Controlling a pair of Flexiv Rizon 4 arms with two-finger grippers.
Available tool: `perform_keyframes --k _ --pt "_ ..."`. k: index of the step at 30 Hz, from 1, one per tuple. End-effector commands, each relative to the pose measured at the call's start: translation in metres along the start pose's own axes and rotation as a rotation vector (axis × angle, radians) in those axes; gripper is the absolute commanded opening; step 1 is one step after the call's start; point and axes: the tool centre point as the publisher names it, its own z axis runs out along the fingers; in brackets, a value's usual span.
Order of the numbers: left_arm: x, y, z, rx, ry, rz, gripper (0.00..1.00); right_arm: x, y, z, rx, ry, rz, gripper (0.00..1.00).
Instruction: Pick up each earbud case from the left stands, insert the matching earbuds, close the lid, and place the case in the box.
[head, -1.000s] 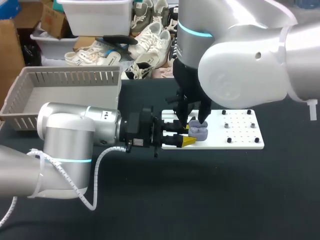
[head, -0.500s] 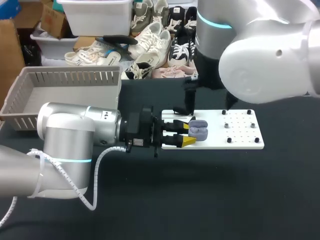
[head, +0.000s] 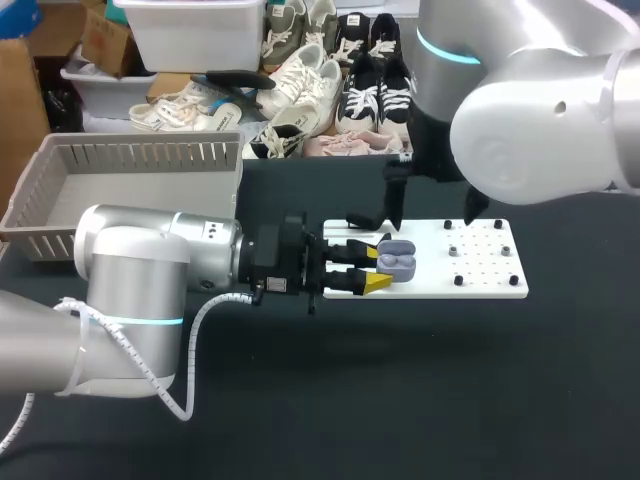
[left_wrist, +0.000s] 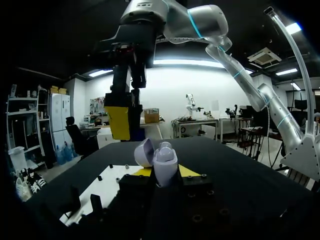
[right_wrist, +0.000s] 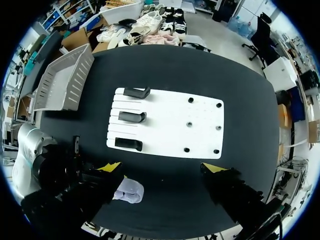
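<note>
A lavender earbud case (head: 396, 262) hangs over the left end of the white board (head: 480, 278), with my left gripper (head: 372, 268) shut on it from both sides. In the left wrist view the case (left_wrist: 162, 162) sits between the yellow tips with its lid swung open and an earbud (left_wrist: 165, 146) showing in it. My right gripper (head: 431, 203) hovers open and empty above the board, well clear of the case. From the right wrist view the case (right_wrist: 129, 191) lies a little lower than the wide-spread right gripper (right_wrist: 163, 167).
Three black stands (right_wrist: 132, 116) line the board's left side and several black pegs (right_wrist: 189, 124) dot its right half. A grey slatted basket (head: 130, 185) stands at the back left of the dark table.
My right gripper has let go at the case, opened wide, and moved to the right. The left arm with the case has kept still.
</note>
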Motion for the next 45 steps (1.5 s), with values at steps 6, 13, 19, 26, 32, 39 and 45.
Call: perform_keyframes --k 6,13,19,26,32,39,45 --pt "0.000 -0.001 0.000 -0.006 0.000 0.001 0.00 0.001 0.002 0.009 0.000 0.019 -0.002 1.00" --pt "0.000 -0.001 0.000 -0.006 0.000 0.001 0.00 0.006 0.004 0.012 0.001 0.031 -0.007 1.00" --pt "0.000 -0.001 0.000 -0.006 0.000 0.001 0.00 0.010 0.004 0.013 0.002 0.035 -0.009 1.00" --pt "0.000 -0.001 0.000 -0.006 0.000 0.001 0.00 0.018 0.006 0.011 -0.001 0.041 -0.016 1.00" --pt "0.000 -0.001 0.000 -0.006 0.000 0.001 0.00 0.024 0.005 0.011 -0.001 0.044 -0.018 1.00" --pt "0.000 -0.001 0.000 -0.006 0.000 0.001 0.00 0.025 0.001 0.011 -0.005 0.041 -0.006 1.00" --pt "0.000 -0.001 0.000 -0.006 0.000 0.001 0.00 0.028 0.002 0.012 -0.010 0.046 -0.006 1.00"
